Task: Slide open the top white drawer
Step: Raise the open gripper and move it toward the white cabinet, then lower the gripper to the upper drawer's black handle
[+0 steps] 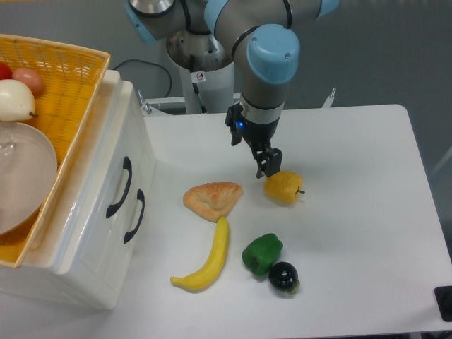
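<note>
The white cabinet stands at the left of the table with both drawers closed. The top white drawer [106, 152] is the one nearer the basket, and its curved black handle [121, 187] sits above the lower drawer's handle [134, 215]. My gripper [265, 168] hangs over the middle of the table, well to the right of the cabinet. It points down just left of a yellow pepper [284, 187]. Its fingers are fully open with nothing between them.
A yellow wicker basket [67, 85] holding fruit and a white plate rests on top of the cabinet. On the table lie a pastry [212, 198], a banana [208, 261], a green pepper [262, 253] and a dark round fruit [284, 276].
</note>
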Robot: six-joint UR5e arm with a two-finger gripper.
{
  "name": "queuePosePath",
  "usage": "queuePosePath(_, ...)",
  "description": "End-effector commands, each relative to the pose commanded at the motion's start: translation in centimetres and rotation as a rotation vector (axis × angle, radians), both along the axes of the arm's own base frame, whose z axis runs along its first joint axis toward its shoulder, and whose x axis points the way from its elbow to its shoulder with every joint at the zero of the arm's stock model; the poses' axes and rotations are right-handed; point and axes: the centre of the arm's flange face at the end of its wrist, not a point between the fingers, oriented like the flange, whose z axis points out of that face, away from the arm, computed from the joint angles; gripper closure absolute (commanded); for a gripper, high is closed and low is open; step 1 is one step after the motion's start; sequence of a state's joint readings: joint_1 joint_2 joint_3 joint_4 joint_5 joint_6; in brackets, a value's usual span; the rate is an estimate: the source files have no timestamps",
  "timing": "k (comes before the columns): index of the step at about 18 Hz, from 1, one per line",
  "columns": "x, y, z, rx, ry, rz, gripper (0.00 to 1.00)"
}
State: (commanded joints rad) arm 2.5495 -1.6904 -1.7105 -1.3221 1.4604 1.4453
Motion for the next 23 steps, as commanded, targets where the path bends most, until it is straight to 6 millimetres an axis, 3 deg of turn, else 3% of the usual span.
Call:
queuePosePath(8, -0.2, 2.2, 2.2, 0.099, -0.156, 0.464, 0.0)
queuePosePath(13, 0.2, 2.9, 1.5, 0.08, -0.186, 0.53, 0.0)
queuePosePath(16, 1.3, 4.7, 0.5, 0.05, -0.238, 0.655, 0.0)
queuePosePath(19, 3.4, 6.1, -0.4, 0.015, -0.227, 0.64, 0.0)
queuePosePath(23, 3.2, 6.8, 0.5, 0.027, -0.221, 0.641, 0.0)
